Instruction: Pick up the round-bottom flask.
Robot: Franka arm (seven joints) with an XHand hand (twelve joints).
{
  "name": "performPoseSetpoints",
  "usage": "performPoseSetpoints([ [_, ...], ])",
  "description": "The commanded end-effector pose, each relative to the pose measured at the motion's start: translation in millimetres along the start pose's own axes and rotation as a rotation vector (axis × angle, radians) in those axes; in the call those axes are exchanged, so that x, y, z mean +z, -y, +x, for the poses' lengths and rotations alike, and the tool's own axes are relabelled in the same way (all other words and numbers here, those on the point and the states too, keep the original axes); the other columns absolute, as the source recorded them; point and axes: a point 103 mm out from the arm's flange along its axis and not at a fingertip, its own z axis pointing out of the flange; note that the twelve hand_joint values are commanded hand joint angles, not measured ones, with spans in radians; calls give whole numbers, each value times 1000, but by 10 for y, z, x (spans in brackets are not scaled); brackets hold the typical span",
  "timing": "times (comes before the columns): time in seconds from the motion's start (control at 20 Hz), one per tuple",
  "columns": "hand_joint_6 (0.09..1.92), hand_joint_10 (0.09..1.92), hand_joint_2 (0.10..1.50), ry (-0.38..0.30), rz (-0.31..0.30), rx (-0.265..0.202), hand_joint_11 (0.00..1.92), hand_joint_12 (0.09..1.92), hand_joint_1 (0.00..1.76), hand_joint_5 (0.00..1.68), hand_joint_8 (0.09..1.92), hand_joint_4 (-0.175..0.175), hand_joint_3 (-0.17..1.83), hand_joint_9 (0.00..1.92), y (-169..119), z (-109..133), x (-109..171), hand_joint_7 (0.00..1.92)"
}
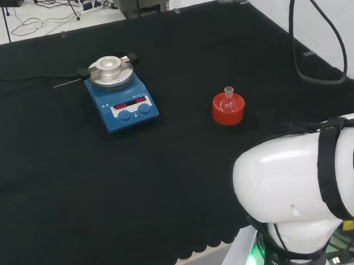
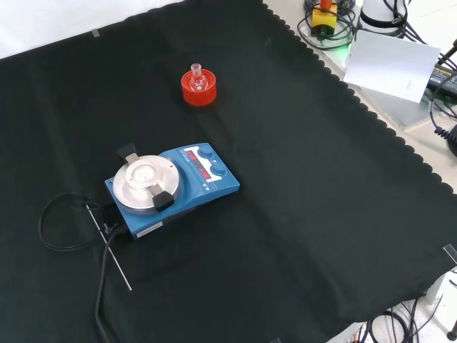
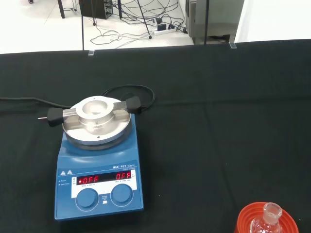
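A small clear round-bottom flask (image 1: 227, 100) sits upright in a red ribbed ring stand (image 1: 228, 112) on the black cloth, right of centre in the head view. The front view shows the flask (image 2: 197, 78) on the stand (image 2: 198, 91) toward the top, apart from everything else. In the wrist view the flask's neck (image 3: 270, 216) rises out of the red stand (image 3: 247, 219) at the picture's edge. The flask looks empty. The arm's white link (image 1: 298, 173) stands low at the right of the head view, well short of the flask.
A blue hotplate stirrer (image 1: 120, 93) with a round metal block (image 2: 145, 181) on top stands left of the flask in the head view. Its black cable (image 2: 64, 225) and a thin metal rod (image 2: 108, 246) lie beside it. The cloth's scalloped edge (image 2: 371, 118) runs near.
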Motion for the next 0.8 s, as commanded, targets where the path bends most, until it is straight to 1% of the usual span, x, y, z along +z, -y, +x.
performPoseSetpoints([
  [0.05, 471, 678, 1138, 6, -9, -1, 8, 1297, 210, 267, 579, -1, 542, 168, 1, -1, 0, 54],
  [0.1, 437, 682, 1181, 7, -9, 1, 4, 1311, 195, 280, 575, -1, 467, 162, 2, -2, -1, 53],
  [0.2, 402, 686, 1223, -3, -4, 8, 0, 1322, 182, 294, 572, -1, 392, 158, 6, -17, 3, 52],
  [0.55, 388, 688, 1241, -22, -10, 33, 0, 1322, 178, 308, 572, -2, 358, 160, 21, -238, 51, 58],
  [0.75, 375, 691, 1244, -45, 11, 58, 0, 1328, 190, 329, 576, -5, 335, 170, -21, -410, 236, 76],
  [0.8, 371, 691, 1245, -51, 8, 65, 0, 1332, 193, 335, 576, -6, 329, 172, -25, -463, 295, 79],
])
